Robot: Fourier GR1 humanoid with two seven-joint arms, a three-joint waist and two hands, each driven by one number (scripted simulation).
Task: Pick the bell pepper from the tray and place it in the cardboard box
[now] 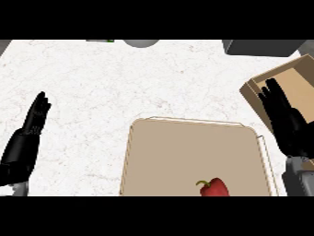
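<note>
A red pepper is seen lying on the tan tray, at the tray's near edge and somewhat right of its middle. Its green stem is turned up and to the left, and its lower part is cut off by the view's lower edge. The pepper is touched by neither hand.

The tray is set on the white counter, in the lower middle of the view. The box is placed at the right, just beside the tray's far right corner, with its open top turned up and its long side set at a slant.

The right hand is held over the near left wall of the box, and its fingers are stretched out straight and grip nothing. The left hand is shown at the left, well apart from the tray; its fingers are likewise straight and open, pointed away across the counter.

At the far edge a grey round thing, a dark grey block and a small green thing are partly seen.
</note>
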